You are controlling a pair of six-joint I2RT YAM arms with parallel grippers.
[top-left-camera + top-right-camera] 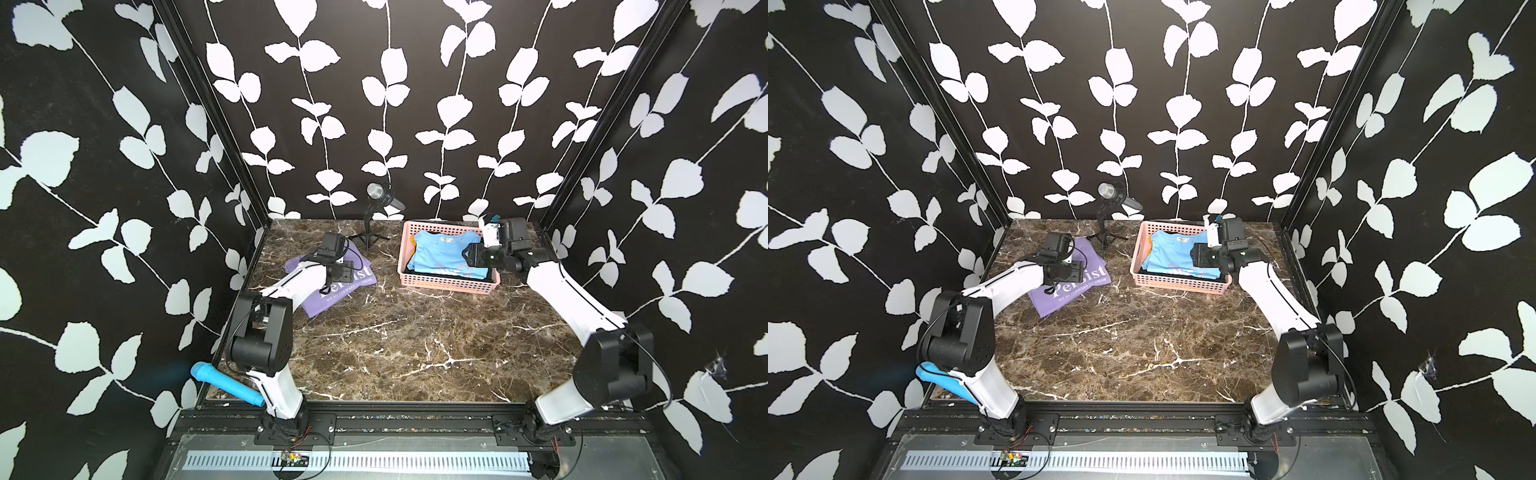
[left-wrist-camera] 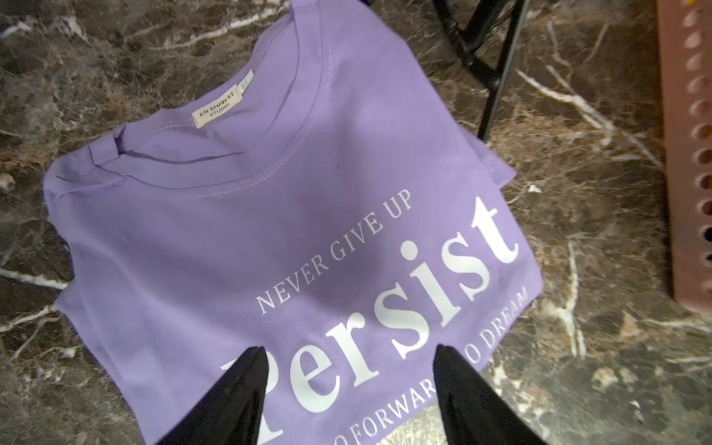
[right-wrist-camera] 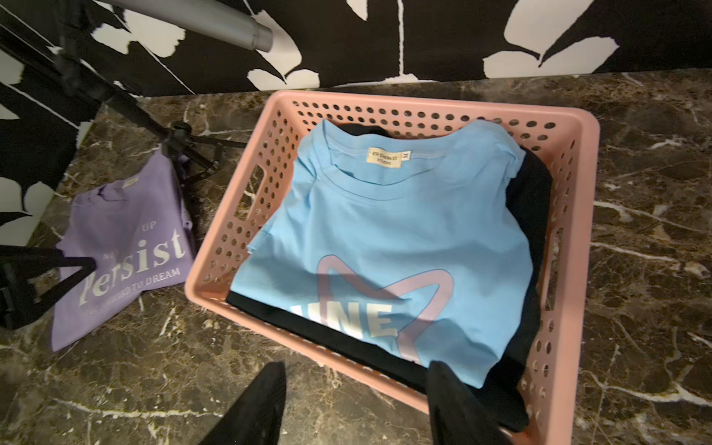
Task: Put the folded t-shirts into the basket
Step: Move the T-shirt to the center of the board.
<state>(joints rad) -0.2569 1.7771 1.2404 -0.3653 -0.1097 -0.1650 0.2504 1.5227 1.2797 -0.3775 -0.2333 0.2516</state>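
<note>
The purple "Persist" t-shirt (image 1: pixel 353 282) (image 1: pixel 1077 291) lies folded on the marble table at the back left. My left gripper (image 2: pixel 350 350) hangs just above its printed end, open, with nothing between its fingers. The pink basket (image 1: pixel 446 286) (image 1: pixel 1177 283) (image 3: pixel 239 208) stands at the back right. In it a light blue tee (image 1: pixel 440 253) (image 3: pixel 385 239) lies on top of a black tee (image 3: pixel 533 215). A yellow sliver (image 1: pixel 413 243) shows at the basket's left wall. Over the basket's near right rim my right gripper (image 3: pixel 356 366) stands open and empty, apart from the blue tee.
A small microphone on a black tripod (image 1: pixel 376 201) (image 3: pixel 181 154) stands between the purple shirt and the basket, one leg touching the shirt's far corner. A blue microphone (image 1: pixel 226 384) lies at the front left edge. Patterned walls close in three sides.
</note>
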